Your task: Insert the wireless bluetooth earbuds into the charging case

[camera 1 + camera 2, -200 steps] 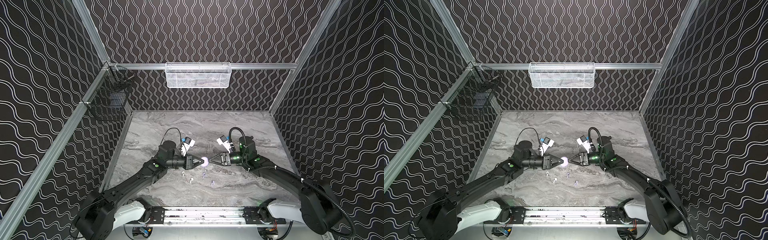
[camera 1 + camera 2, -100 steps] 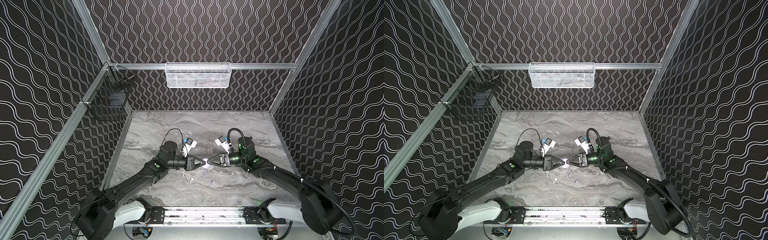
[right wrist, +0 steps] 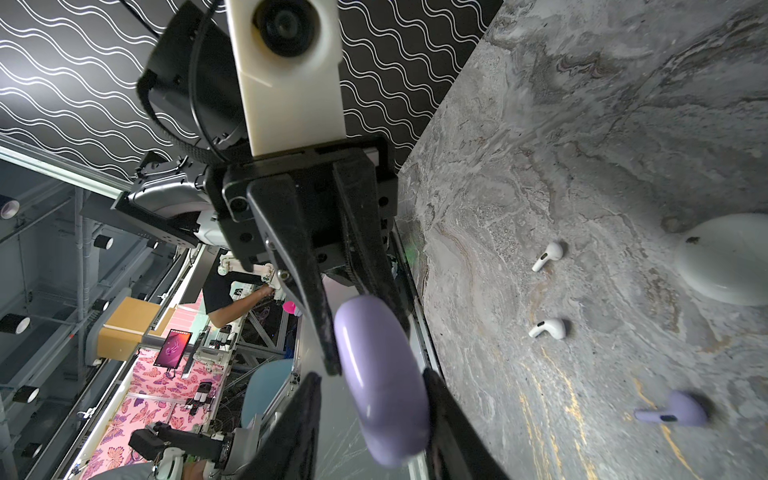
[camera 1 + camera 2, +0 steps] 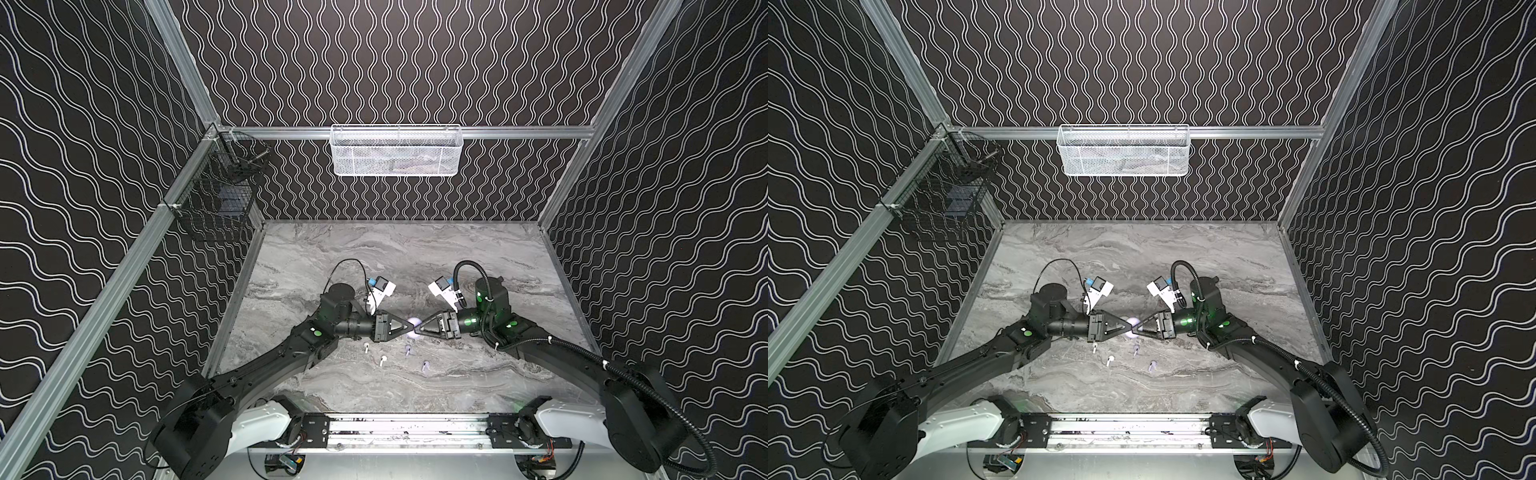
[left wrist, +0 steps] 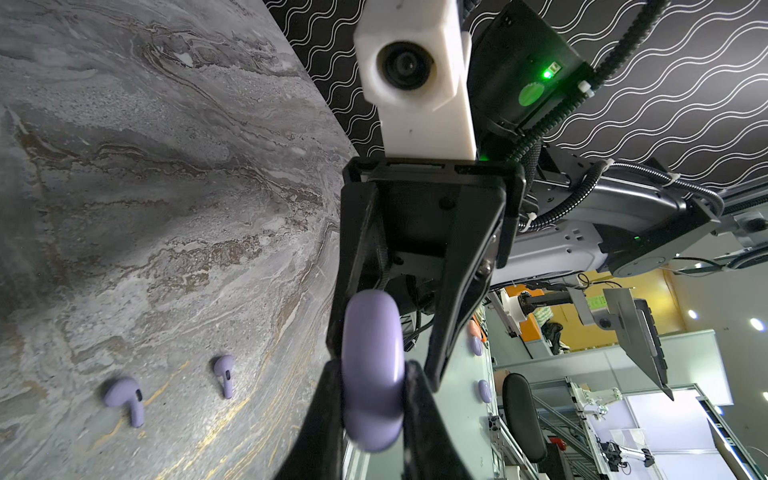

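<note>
My left gripper (image 5: 372, 374) clamps the rounded lilac plastic charging case (image 5: 372, 332), steadying it; my right gripper (image 3: 371, 376) straddles its end, jaws part-open, likely to take it over. Four tiny stemmed earbuds (image 4: 381, 360) lie loose on the grey marbled tabletop (image 4: 374, 257).

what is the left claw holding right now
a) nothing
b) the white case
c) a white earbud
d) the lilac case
d: in the left wrist view the left claw is shut on the lilac case, pinching it from both sides.
</note>
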Robot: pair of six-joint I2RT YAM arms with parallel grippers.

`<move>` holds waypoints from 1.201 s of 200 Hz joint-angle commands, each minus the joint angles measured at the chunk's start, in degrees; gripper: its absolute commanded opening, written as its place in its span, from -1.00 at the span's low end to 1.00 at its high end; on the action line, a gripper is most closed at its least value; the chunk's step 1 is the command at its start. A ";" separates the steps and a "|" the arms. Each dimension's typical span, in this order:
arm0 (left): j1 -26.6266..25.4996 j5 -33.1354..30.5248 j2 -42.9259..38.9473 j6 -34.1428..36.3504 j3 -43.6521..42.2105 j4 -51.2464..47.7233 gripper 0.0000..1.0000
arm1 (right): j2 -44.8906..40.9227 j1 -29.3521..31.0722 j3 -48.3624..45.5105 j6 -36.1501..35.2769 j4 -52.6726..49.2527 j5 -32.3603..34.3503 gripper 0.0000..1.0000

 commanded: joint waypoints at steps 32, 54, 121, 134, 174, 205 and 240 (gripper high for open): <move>-0.41 1.55 0.67 -1.71 -0.28 4.48 -0.74 | -1.26 0.09 -0.53 0.54 3.70 -1.37 -0.14; -0.75 1.56 -0.08 -1.13 -0.33 3.39 -0.74 | -1.63 -0.34 -0.29 0.54 3.70 -1.40 -0.15; -1.72 1.32 -0.74 -0.54 -0.38 2.47 -0.74 | -2.84 -1.92 0.79 -0.71 1.69 -3.15 -0.19; -1.81 1.45 -0.43 -0.74 -0.23 2.72 -0.76 | -3.03 -2.11 0.47 -0.22 2.62 -3.60 -0.23; -1.90 1.85 0.15 -1.40 0.06 3.78 -0.76 | -3.39 -2.16 -0.66 1.79 5.87 -5.35 -0.39; -1.90 2.11 0.37 -1.76 0.06 4.37 -0.76 | -3.48 -2.11 -1.12 2.93 7.68 -6.27 -0.41; -1.90 2.45 0.87 -2.69 0.23 6.03 -0.76 | -3.47 -2.12 -1.85 4.89 10.65 -7.04 -0.41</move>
